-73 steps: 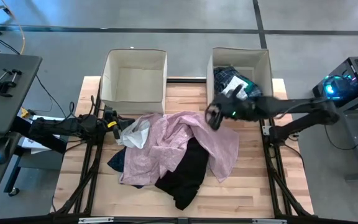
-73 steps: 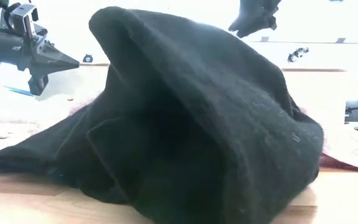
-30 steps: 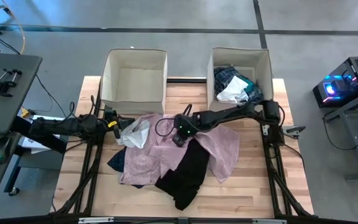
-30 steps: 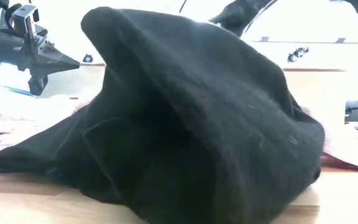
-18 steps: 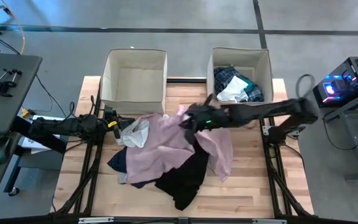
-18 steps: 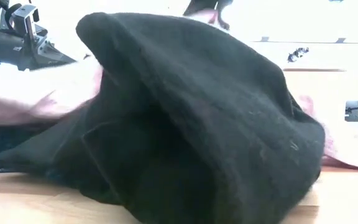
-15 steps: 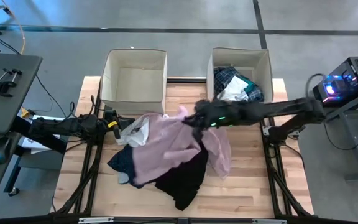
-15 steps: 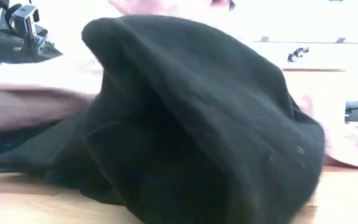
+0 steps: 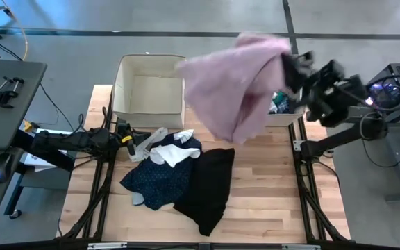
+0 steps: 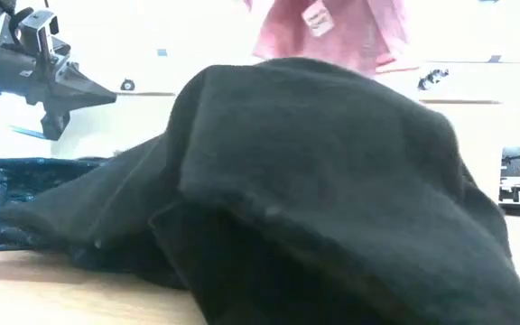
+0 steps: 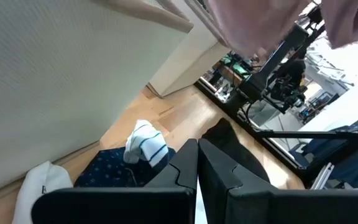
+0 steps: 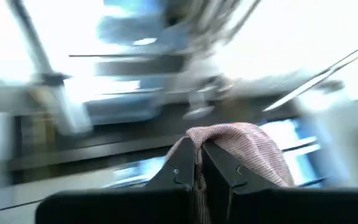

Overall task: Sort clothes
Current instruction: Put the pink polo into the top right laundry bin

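My right gripper (image 9: 292, 68) pinches the large pink shirt (image 9: 235, 83), hanging aloft at upper centre-right. Below, lower centre: navy dotted dress (image 9: 160, 177) with white collar (image 9: 170, 151), black garment (image 9: 207, 187) beside it.

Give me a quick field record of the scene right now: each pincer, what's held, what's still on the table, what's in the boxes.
right pincer: shut on the pink shirt, raised high near the right box
left pincer: shut, holding nothing, low at the table's left edge
pink shirt: hanging in the air, clear of the table
on table: navy dotted dress, black garment, white cloth
left box: looks empty
right box: mostly hidden by the shirt; a blue-green plaid garment shows inside
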You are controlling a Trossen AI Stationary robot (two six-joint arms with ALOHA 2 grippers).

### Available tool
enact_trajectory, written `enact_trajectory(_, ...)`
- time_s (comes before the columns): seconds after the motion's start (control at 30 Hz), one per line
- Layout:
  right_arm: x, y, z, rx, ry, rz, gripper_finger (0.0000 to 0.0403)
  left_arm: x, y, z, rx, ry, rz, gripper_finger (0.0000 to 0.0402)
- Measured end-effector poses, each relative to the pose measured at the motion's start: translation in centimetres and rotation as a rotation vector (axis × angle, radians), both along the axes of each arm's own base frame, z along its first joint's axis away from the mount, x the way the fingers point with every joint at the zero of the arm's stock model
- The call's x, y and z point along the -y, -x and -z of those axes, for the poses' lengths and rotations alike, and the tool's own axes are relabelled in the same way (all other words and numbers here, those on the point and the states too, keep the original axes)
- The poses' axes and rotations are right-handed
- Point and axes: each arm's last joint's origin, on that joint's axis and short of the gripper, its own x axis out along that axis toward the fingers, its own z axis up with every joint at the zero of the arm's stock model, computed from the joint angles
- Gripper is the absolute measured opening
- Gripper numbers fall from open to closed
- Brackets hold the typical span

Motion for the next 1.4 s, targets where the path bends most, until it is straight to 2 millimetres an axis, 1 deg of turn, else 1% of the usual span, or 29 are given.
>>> enact_trajectory(0.1, 1.4, 1.4, -0.3, -0.001, -0.079, 0.239, 0.0003, 0.0, -0.1, 0.1, -0.009, -0.001, 0.000, 0.0000)
enact_trajectory(0.23, 3.5, 2.6, -0.3, -0.012, -0.183, 0.475, 0.0003, 0.0, -0.2, 0.2, -0.024, -0.002, 0.000, 0.0000)
enact_trajectory(0.37, 5.6, 2.9, 0.0, -0.082, -0.186, 0.669, 0.0003, 0.0, -0.2, 0.3, -0.039, -0.003, 0.000, 0.0000)
enact_trajectory(0.43, 6.8, 2.8, 0.6, -0.159, -0.191, 0.740, 0.0003, 0.0, -0.3, 0.3, -0.045, -0.004, 0.000, 0.0000)
enact_trajectory(0.5, 8.1, 2.6, 1.5, -0.249, -0.230, 0.779, 0.0003, 0.0, -0.3, 0.4, -0.052, -0.004, 0.000, 0.0000)
enact_trajectory(0.57, 9.5, 2.0, 3.0, -0.337, -0.306, 0.767, 0.0003, 0.0, -0.4, 0.4, -0.057, -0.005, 0.000, 0.0000)
enact_trajectory(0.63, 11.0, 1.4, 4.9, -0.441, -0.385, 0.711, 0.0003, 0.0, -0.4, 0.5, -0.062, -0.005, 0.000, 0.0000)
enact_trajectory(0.83, 15.7, -0.6, 10.4, -0.761, -0.604, 0.454, 0.0003, 0.0, -0.4, 0.5, -0.065, -0.005, 0.000, 0.0000)
enact_trajectory(0.93, 17.5, -1.6, 12.3, -0.842, -0.683, 0.288, 0.0003, 0.0, -0.4, 0.5, -0.065, -0.004, 0.000, 0.0000)
enact_trajectory(1.0, 18.2, -2.3, 12.9, -0.831, -0.708, 0.200, 0.0003, 0.0, -0.4, 0.5, -0.065, -0.004, -0.001, 0.0000)
enact_trajectory(1.03, 18.3, -2.6, 12.6, -0.805, -0.688, 0.175, 0.0002, 0.0, -0.4, 0.5, -0.064, -0.004, 0.000, 0.0000)
enact_trajectory(1.1, 17.9, -3.2, 11.1, -0.705, -0.586, 0.149, 0.0001, 0.0, -0.4, 0.5, -0.064, -0.003, 0.002, 0.0000)
enact_trajectory(1.17, 17.0, -3.3, 8.3, -0.605, -0.435, 0.168, 0.0001, 0.0, -0.4, 0.5, -0.063, -0.002, 0.002, 0.0000)
enact_trajectory(1.27, 15.3, -2.5, 3.4, -0.503, -0.244, 0.273, 0.0001, 0.0, -0.4, 0.5, -0.058, 0.013, 0.000, 0.0000)
enact_trajectory(1.33, 14.5, -1.5, 0.8, -0.471, -0.163, 0.361, 0.0001, 0.0, -0.4, 0.5, -0.055, 0.021, -0.002, 0.0000)
enact_trajectory(1.4, 13.9, -0.5, -1.2, -0.462, -0.109, 0.420, 0.0001, 0.0, -0.4, 0.5, -0.055, 0.021, -0.001, 0.0000)
